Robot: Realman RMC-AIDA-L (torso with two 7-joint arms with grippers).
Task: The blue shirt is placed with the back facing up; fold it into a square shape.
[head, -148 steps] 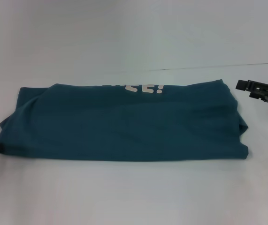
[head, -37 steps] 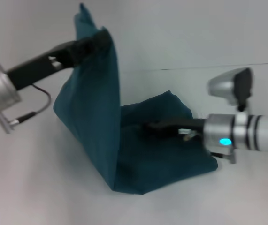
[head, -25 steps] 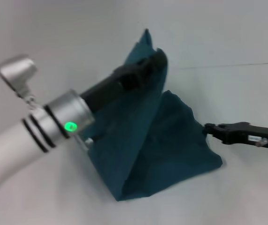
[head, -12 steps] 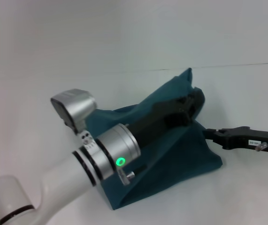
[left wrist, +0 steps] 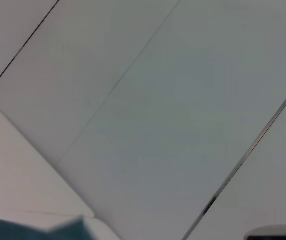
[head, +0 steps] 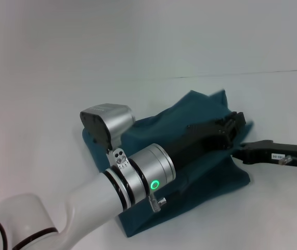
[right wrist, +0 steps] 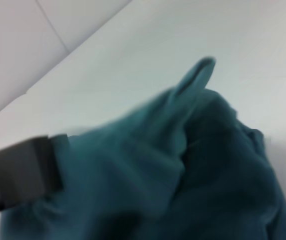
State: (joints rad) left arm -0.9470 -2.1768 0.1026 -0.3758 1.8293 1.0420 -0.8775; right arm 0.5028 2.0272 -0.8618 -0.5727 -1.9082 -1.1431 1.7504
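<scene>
The blue shirt (head: 210, 177) lies on the white table, doubled over itself into a short thick heap. My left arm reaches across it from the near left. Its left gripper (head: 235, 126) is shut on the shirt's folded-over end, high over the right side. A fabric corner (head: 210, 96) still sticks up just behind it. My right gripper (head: 242, 152) is at the shirt's right edge, just below the left gripper. The right wrist view shows bunched shirt fabric (right wrist: 218, 165) close up. A strip of the shirt (left wrist: 27, 231) shows in the left wrist view.
My left forearm (head: 138, 177) with its camera housing (head: 106, 122) covers the middle of the shirt. White table (head: 60, 78) surrounds the shirt on all sides, with a thin seam line (head: 273, 73) at the back.
The left gripper carried the shirt's left end up and over to the right, above the other half. The right gripper came down and closed on the shirt at its right edge.
</scene>
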